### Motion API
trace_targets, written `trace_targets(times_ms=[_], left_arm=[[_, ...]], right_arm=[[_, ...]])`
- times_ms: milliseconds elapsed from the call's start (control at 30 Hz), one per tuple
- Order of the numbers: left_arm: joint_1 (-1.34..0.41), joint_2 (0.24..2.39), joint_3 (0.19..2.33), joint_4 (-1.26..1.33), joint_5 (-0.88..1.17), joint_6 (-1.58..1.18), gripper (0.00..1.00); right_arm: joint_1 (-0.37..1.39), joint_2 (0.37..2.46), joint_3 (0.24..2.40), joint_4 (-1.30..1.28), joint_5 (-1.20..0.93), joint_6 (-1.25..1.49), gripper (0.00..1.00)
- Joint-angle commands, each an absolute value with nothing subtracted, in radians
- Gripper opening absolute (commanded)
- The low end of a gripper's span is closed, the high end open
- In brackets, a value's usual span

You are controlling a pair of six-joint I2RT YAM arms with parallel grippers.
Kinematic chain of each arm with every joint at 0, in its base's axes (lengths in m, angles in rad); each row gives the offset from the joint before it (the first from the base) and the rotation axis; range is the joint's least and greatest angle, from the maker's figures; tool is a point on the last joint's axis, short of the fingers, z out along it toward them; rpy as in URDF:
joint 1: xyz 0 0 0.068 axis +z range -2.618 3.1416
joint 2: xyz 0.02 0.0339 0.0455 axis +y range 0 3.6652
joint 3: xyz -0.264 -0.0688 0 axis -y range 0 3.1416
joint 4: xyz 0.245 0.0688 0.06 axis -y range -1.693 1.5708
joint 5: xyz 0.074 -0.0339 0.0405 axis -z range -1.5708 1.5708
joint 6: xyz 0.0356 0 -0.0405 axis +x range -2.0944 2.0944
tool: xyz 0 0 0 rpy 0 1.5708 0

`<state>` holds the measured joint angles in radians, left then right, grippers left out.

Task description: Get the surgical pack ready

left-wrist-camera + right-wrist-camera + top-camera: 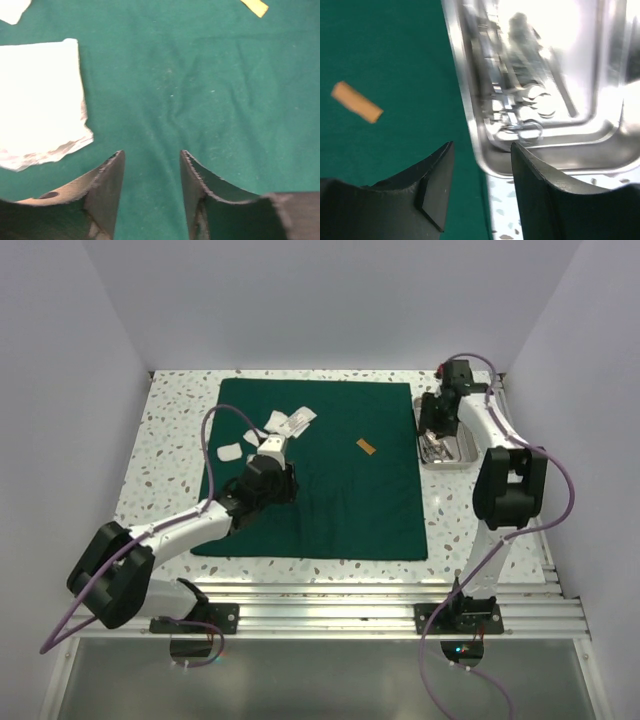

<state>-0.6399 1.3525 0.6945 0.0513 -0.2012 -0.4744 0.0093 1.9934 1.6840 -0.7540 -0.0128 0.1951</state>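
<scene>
- Centre: drape (340, 500) is spread flat, likely as wrapping base.
- Beside gauze (40, 95), left gripper (151, 155) is held narrowly parted, empty.
- Over tray (465, 90) rim, right gripper (483, 147) is poised parted, empty.

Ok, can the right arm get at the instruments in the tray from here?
Probably yes: the right gripper hangs open at the edge of the tray, and the instruments lie uncovered inside.

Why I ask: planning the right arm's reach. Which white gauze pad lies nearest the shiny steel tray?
The rightmost white gauze pad on the dark green cloth; the others lie farther left, away from the shiny steel tray.
</scene>
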Motion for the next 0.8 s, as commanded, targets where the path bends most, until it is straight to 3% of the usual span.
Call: trace_targets(times_ms=[0, 167, 333, 767], left_arm=[[-0.632, 1.295, 0.672, 0.095, -0.274, -0.463, 0.53], [-0.595, 1.273, 0.652, 0.089, -0.29, -0.472, 0.59], [-0.545, 1.252, 0.618, 0.109, -0.287, -0.482, 0.63], [-0.535, 1.256, 0.606, 0.118, -0.288, -0.48, 0.65]], right_arm=[[0.116, 1.93, 1.695, -0.68, 0.012, 0.115, 0.57], [0.196, 1.976, 1.726, -0.63, -0.075, 0.049, 0.62], [0.251, 2.091, 1.834, -0.655, -0.071, 0.006, 0.59], [0.311, 2.264, 1.947, -0.713, -0.069, -0.077, 0.62]])
